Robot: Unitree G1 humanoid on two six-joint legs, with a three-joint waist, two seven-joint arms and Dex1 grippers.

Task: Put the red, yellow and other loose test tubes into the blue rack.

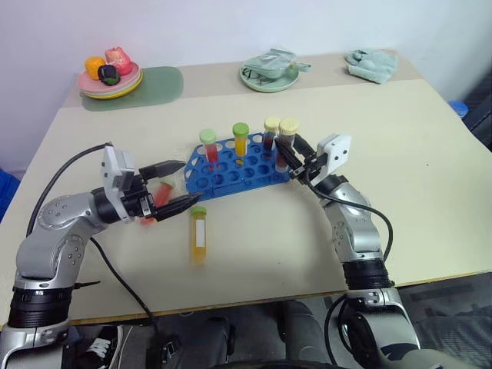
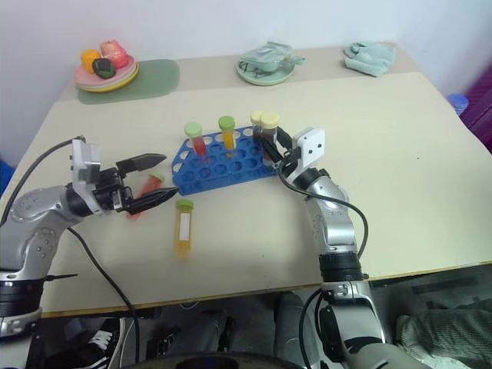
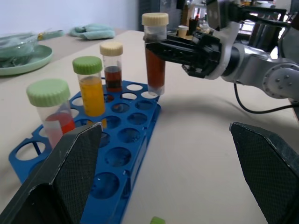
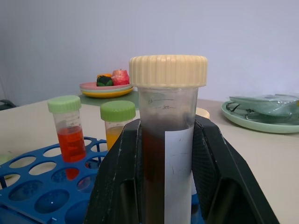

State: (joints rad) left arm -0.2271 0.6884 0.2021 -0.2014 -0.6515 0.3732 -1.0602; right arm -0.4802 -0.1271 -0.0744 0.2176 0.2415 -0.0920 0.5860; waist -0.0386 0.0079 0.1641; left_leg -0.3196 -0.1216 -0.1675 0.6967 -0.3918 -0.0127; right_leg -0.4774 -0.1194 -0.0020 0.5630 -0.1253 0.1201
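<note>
The blue rack [image 1: 231, 171] sits mid-table. It holds a red tube with a green cap [image 1: 208, 147], a yellow tube with a green cap [image 1: 241, 139] and a dark tube with a cream cap [image 1: 270, 132]. My right gripper [image 4: 168, 140] is shut on a dark brown tube with a cream cap [image 1: 287, 140], held upright at the rack's right end with its tip just over a corner hole [image 3: 156, 91]. My left gripper [image 1: 178, 184] is open left of the rack, its fingers well above a loose red tube [image 2: 144, 198] lying on the table. A loose yellow tube [image 1: 198, 235] lies in front of the rack.
At the back left, a pink plate of fruit [image 1: 110, 83] stands on a green mat [image 1: 157, 86]. A green plate [image 1: 269, 77] and a teal cloth [image 1: 371, 63] lie along the back edge. The table's front edge [image 1: 254, 296] is close to the loose yellow tube.
</note>
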